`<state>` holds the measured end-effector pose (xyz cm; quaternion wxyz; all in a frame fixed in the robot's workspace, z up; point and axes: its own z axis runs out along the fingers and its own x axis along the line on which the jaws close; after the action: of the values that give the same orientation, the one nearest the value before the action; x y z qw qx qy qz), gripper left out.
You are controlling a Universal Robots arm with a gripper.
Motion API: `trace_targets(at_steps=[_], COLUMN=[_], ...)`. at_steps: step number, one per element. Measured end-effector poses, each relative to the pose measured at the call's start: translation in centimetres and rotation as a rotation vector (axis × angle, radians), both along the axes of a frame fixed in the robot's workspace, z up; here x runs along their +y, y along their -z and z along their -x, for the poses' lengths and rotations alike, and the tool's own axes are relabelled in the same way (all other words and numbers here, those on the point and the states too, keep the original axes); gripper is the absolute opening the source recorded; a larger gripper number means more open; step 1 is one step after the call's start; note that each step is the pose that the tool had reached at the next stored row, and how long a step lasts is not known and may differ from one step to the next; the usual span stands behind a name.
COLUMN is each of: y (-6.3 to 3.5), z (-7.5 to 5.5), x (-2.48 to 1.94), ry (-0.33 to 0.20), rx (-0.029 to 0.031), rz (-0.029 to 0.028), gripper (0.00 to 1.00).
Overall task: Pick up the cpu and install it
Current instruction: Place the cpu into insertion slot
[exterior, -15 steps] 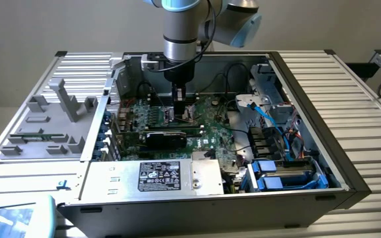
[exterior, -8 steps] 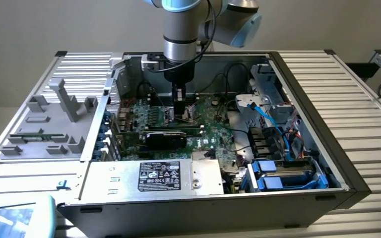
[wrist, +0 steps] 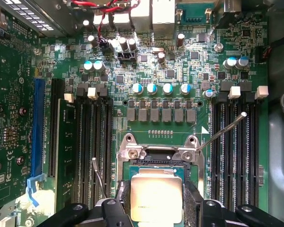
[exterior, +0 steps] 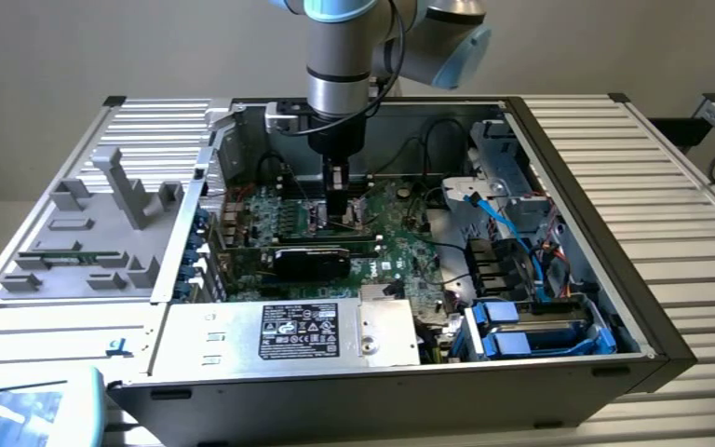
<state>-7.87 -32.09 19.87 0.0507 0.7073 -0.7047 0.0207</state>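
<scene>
The cpu [wrist: 156,197], a flat square chip with a shiny silver top, sits between the black pads [wrist: 124,201] of my gripper [wrist: 156,210]. The pads press against two opposite sides of it. It hangs right over the open socket frame [wrist: 156,153] on the green motherboard [wrist: 170,90]; I cannot tell whether it touches the socket. The socket's thin metal lever [wrist: 222,132] stands raised beside it. In the exterior view, the gripper [exterior: 336,220] reaches straight down into the open computer case [exterior: 655,326], low over the middle of the board.
Dark memory slots [wrist: 92,156] flank the socket on both sides. A labelled silver box [exterior: 295,331] fills the case's near side and a black card [exterior: 320,261] lies beside the socket. Blue cables and drives [exterior: 519,326] crowd the exterior view's right. A grey fixture [exterior: 85,233] stands outside the case.
</scene>
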Motion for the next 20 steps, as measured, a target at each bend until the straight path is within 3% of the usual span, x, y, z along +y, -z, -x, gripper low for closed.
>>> trace_targets(at_steps=[20], y=[0.16], z=[0.00], x=[0.14], ry=[0.008], rx=[-0.0003], rz=[-0.0001], gripper=[0.55])
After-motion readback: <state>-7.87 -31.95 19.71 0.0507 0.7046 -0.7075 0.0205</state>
